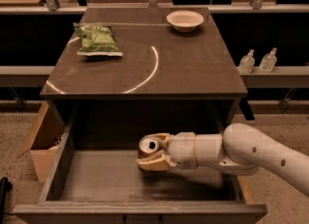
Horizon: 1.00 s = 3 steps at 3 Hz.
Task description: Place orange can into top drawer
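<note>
Top drawer [91, 182]: end effector [147, 153] inside, gripping orange can [149, 145].

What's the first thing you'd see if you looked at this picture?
The big white robot arm reaching in from the right, its pincer shut on the orange can, which is held upright low inside the open top drawer. After that, the green chip bag and the white bowl on the cabinet top behind.

A tan tool [152, 156] tips the smooth white arm [251, 153].
</note>
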Motion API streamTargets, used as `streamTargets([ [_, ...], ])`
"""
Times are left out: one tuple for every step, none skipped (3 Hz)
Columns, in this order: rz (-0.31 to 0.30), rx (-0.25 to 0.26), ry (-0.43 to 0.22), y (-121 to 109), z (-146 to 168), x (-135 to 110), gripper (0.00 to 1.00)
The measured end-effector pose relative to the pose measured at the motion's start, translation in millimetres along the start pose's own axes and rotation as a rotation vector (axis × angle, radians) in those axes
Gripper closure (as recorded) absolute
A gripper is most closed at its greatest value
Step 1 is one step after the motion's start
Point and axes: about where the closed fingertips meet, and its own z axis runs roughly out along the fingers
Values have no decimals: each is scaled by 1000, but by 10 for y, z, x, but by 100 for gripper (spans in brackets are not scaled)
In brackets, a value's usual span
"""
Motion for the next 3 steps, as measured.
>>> streamTargets([
  [-29, 15, 29, -175, 90, 203, 100],
  [-49, 32, 42, -252, 133, 260, 100],
  [-80, 53, 63, -270, 143, 267, 84],
])
